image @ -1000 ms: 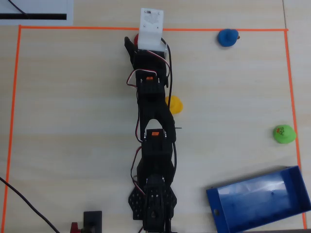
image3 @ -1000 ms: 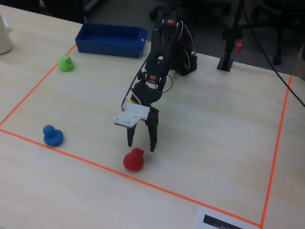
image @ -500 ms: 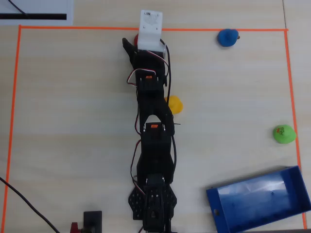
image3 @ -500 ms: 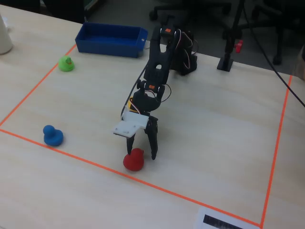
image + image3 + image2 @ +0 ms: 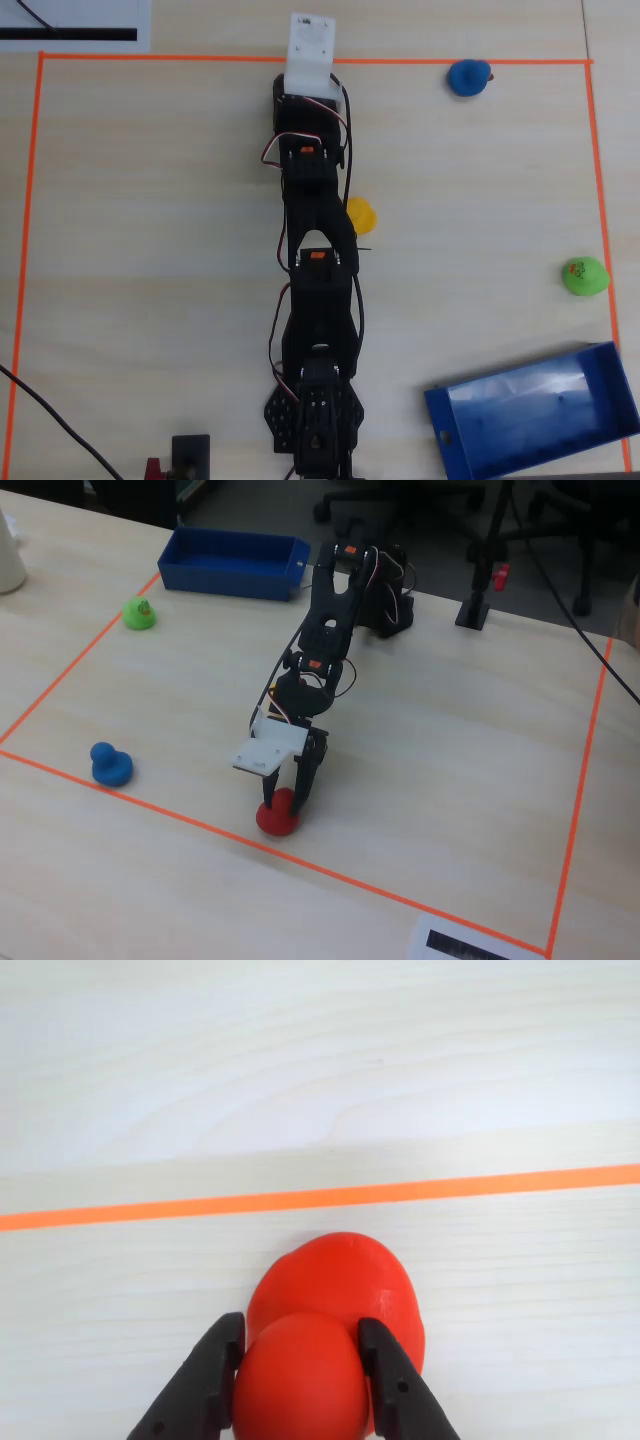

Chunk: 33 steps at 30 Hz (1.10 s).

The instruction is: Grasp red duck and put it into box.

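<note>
Wrist view: pincer (image 5: 300, 1360) clamped on the head of the red duck (image 5: 335, 1335), which rests on the bench (image 5: 320, 1090) just near of the orange tape line (image 5: 320, 1198).

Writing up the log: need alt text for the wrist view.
Two black fingers press either side of the head of a red duck on a pale wood table. An orange tape line runs across just beyond the duck.
</note>
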Available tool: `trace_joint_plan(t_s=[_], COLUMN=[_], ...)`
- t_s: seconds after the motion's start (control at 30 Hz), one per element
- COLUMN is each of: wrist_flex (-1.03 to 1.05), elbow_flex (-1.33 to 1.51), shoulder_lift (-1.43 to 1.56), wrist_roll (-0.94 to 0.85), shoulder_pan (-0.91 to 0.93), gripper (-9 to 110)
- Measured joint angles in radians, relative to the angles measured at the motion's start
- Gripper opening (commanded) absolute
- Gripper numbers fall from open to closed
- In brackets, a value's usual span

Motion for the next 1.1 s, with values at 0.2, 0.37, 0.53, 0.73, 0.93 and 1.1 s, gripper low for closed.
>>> trace_joint_plan(t_s=[0.2, 0.37, 0.53, 0.73, 0.93, 1.1], wrist_flex=[0.083, 0.133, 0.190, 0.448, 0.847, 1.042], elbow_flex=[-0.028, -0.040, -0.078, -0.206, -0.439, -0.463], shoulder_lift=[0.005, 0.017, 0.017, 0.084, 0.249, 0.393], wrist_roll=[-0.014, -0.028, -0.025, 0.097, 0.172, 0.161], shoulder_pan=[0.000, 0.000, 0.000, 0.031, 0.152, 0.316], gripper=[0, 0, 0, 0, 0, 0])
